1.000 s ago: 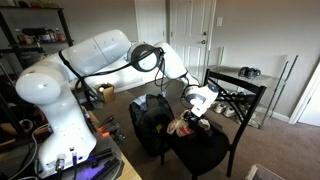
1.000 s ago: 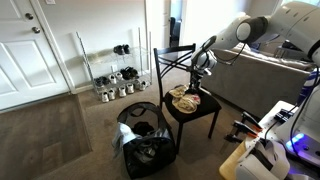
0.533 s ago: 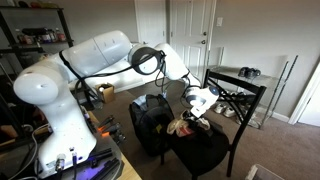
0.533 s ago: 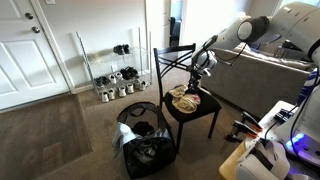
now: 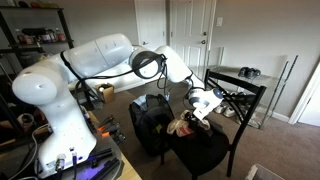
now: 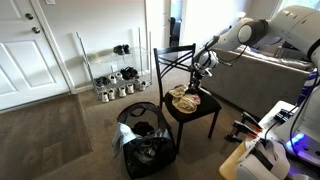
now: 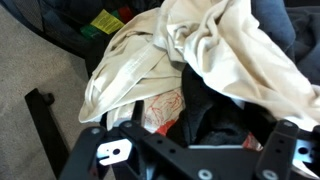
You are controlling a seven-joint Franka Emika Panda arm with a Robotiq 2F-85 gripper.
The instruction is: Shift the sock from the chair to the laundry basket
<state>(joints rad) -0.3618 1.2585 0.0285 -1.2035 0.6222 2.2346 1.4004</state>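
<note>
Beige carpet (image 6: 60,130) under chair (image 6: 207,113), end effector (image 6: 197,84) at cream clothes (image 6: 183,99)

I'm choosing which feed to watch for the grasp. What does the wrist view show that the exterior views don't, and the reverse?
Wrist view only: the folds in the cream cloth and a red-patterned patch under it. Exterior views only: the whole chair, the laundry basket beside it, and the shoe rack by the wall. Both: the pincer close to the cream cloth pile.

no readable text, labels or numbers
</note>
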